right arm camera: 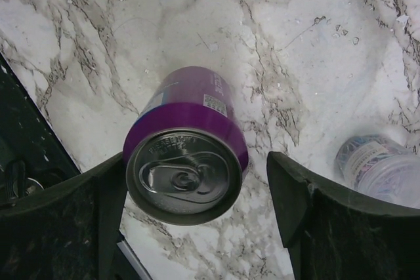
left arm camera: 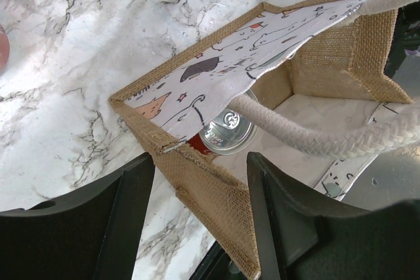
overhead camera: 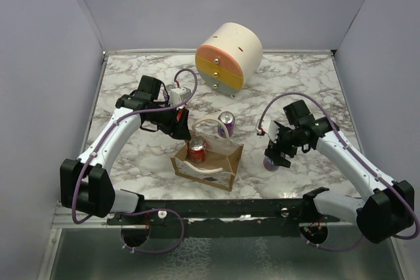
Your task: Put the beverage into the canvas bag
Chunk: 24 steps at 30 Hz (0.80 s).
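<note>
Just purple can [right arm camera: 186, 162], label [right arm camera: 214, 102] unreadable.

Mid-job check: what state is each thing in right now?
canvas bag: upright, mouth open
red can: upright inside the canvas bag
left gripper: open, astride the bag's wall
right gripper: open
purple can: upright between the right gripper's jaws, not clamped
second purple can: upright beyond the bag
drawer cabinet: drawers closed

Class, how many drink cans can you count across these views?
3. A red can stands inside the canvas bag; one purple can stands just beyond it; a second purple can sits between the right gripper fingers. The bag may hide others.
</note>
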### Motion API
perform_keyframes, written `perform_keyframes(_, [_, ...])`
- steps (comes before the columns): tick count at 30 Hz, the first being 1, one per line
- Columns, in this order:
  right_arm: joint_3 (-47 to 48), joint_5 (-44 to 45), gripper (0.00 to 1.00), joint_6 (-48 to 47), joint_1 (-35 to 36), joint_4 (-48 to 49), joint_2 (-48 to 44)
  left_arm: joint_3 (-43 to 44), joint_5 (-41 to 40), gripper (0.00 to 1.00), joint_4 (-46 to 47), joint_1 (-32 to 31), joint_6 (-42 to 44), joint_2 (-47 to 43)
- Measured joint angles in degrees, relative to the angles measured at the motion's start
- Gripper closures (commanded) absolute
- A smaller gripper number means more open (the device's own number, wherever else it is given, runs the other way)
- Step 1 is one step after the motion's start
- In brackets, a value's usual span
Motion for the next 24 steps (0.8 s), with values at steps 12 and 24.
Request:
perform_keyframes(12, [-0.42,-2.78,0.36,-1.64,-1.97,0.52,0.68,0.0,-0.35,0.39,0.0,0.0,0.0,-0.44])
perform_keyframes(24, [-0.94,-5.22,0.65,-1.33,-1.97,2.01,0.68,0.0,-0.52,0.39,0.02,0.0,-0.02,-0.9])
